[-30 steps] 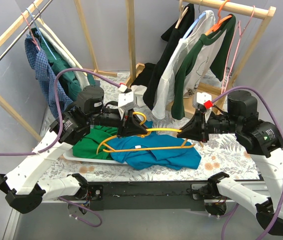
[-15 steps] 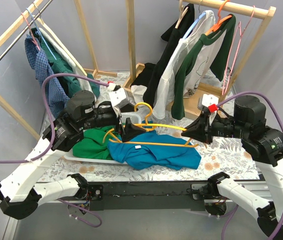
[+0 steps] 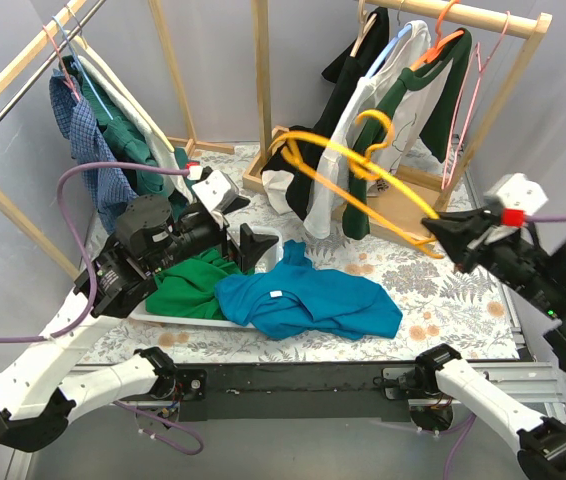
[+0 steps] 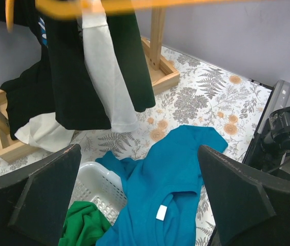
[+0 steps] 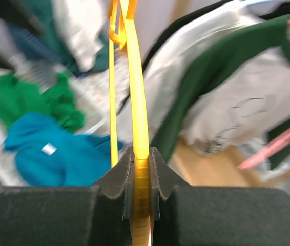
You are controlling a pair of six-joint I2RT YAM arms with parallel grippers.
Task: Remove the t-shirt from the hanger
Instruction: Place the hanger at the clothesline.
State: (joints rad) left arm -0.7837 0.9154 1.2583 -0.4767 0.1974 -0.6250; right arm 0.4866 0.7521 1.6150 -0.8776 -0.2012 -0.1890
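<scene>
- The t-shirt (image 3: 308,305) lies loose just right of the basket (image 4: 96,187), with the hanger (image 3: 358,170) high above it.
- The right gripper (image 5: 141,154) is clamped on the hanger, and a swing could snag the hanging clothes (image 3: 383,130) beyond the basket.
- The left gripper (image 4: 137,151) hangs over the basket with its fingers apart, holding nothing.

Your teal-blue t-shirt (image 3: 313,300) lies crumpled on the surface (image 3: 453,300), off the hanger, its white label (image 3: 276,294) facing up. Your yellow hanger (image 5: 140,113) is bare and up in the air, tilted, one end pinched in the right end effector (image 3: 443,230).
</scene>
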